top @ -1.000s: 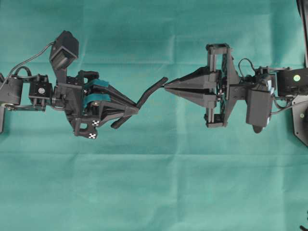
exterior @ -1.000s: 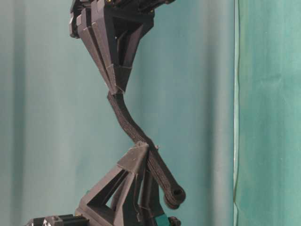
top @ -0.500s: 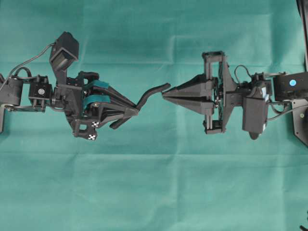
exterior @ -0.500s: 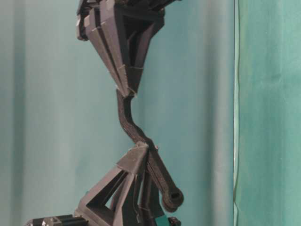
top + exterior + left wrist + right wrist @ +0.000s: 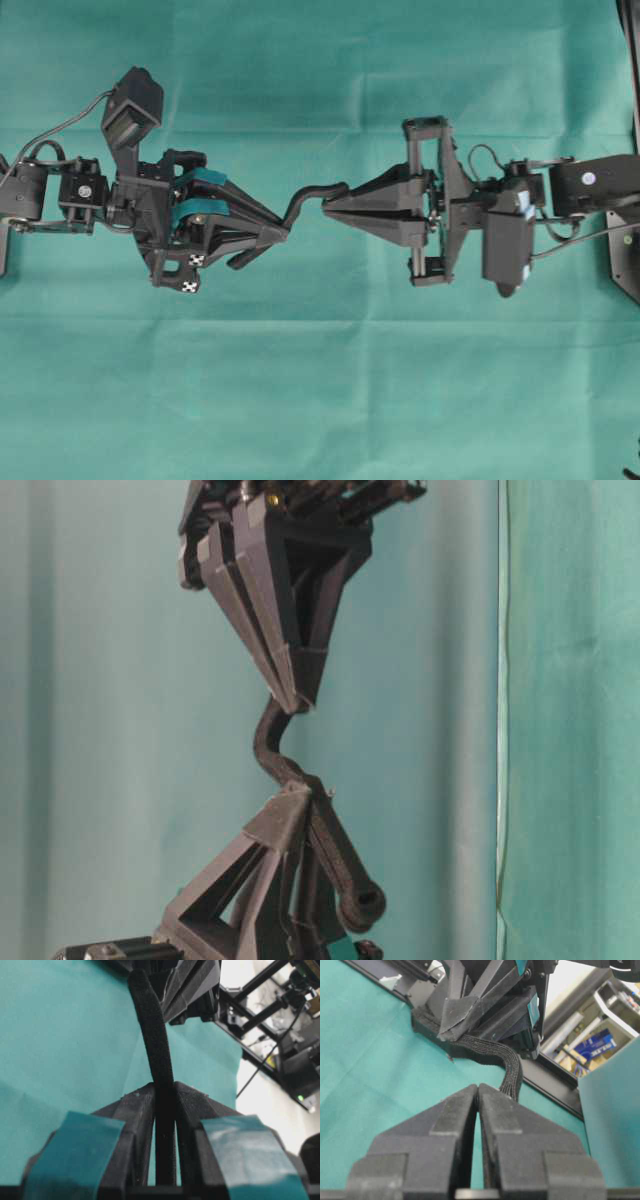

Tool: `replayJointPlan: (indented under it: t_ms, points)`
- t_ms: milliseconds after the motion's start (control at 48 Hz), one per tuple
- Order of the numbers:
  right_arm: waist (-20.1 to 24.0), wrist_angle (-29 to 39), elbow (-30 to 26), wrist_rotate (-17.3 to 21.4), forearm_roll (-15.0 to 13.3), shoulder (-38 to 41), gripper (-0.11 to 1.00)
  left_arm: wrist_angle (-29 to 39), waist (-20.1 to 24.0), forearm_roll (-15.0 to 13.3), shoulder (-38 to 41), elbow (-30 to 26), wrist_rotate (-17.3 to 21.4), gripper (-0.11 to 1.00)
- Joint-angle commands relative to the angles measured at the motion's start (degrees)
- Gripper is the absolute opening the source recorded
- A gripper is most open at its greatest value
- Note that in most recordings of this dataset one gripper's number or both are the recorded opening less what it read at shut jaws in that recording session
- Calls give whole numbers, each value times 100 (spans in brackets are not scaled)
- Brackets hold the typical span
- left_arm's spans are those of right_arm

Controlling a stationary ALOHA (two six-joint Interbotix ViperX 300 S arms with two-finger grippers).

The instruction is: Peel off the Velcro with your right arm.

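Observation:
The Velcro (image 5: 310, 192) is a black ribbed strap hanging in an S-bend between the two grippers, above the teal cloth. My left gripper (image 5: 283, 228), with teal-taped fingers, is shut on the strap's middle (image 5: 155, 1035). The rounded end with a hole (image 5: 362, 908) sticks out behind that grip. My right gripper (image 5: 325, 203) has plain black fingers, and its tips (image 5: 478, 1086) are pressed together. The strap's other end (image 5: 512, 1072) runs up beside the outer face of one right finger. No strap shows in the seam between those jaws.
Teal cloth (image 5: 320, 380) covers the whole table. A black frame rail (image 5: 560, 1091) runs along the table edge behind the left arm. The left arm's camera block (image 5: 132, 100) stands out at the upper left.
The right gripper has moved toward the left gripper, still shut. The strap between them has buckled from a gentle curve into a tight S. The left gripper has stayed put.

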Motion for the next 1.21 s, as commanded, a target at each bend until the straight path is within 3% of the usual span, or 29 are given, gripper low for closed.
replayJointPlan:
  t_ms: [0,459,667,1042,1188]
  points:
    - [105,18,-272,9,-26,53,-9,-88,35,9,-114,-79,18,10]
    - [229,88,-510,9,-229,229,-9,-88,44,9,-114,-35,18,10]
    - [457,422,-694,9,-431,422,-9,-88,53,9,-114,-44,18,10]
    - [694,773,-800,9,-466,536,-9,-88,53,18,-114,-53,18,10]
    - [747,861,-817,9,-598,536,-9,-88,53,9,-114,-44,18,10]
